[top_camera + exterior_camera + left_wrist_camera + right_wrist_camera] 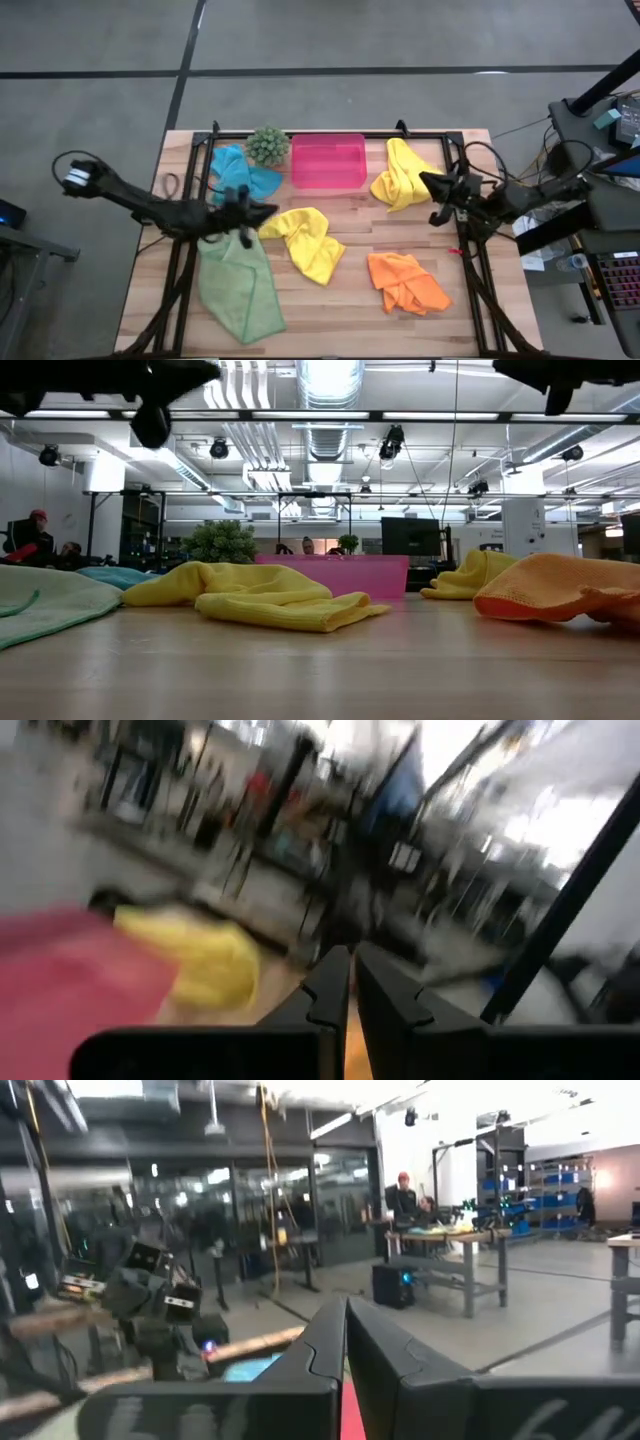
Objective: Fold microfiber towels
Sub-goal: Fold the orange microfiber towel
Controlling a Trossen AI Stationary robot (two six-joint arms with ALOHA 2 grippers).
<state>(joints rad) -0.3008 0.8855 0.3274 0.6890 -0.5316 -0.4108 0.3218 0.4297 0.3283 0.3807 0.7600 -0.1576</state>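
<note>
I see five towels spread around the pink tray point(327, 162): teal towel point(238, 175) left, yellow point(402, 175) right, yellow point(307, 240), orange point(405, 281) and green point(238, 285) in front; left gripper point(252, 213) and right gripper point(432, 188) pinched closed, empty

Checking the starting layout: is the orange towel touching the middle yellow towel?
Apart. The high view shows bare wood between the orange towel and the middle yellow towel.

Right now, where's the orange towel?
In the high view the orange towel lies crumpled on the table's right half near the front edge, right of the middle yellow towel and below the right gripper.
</note>
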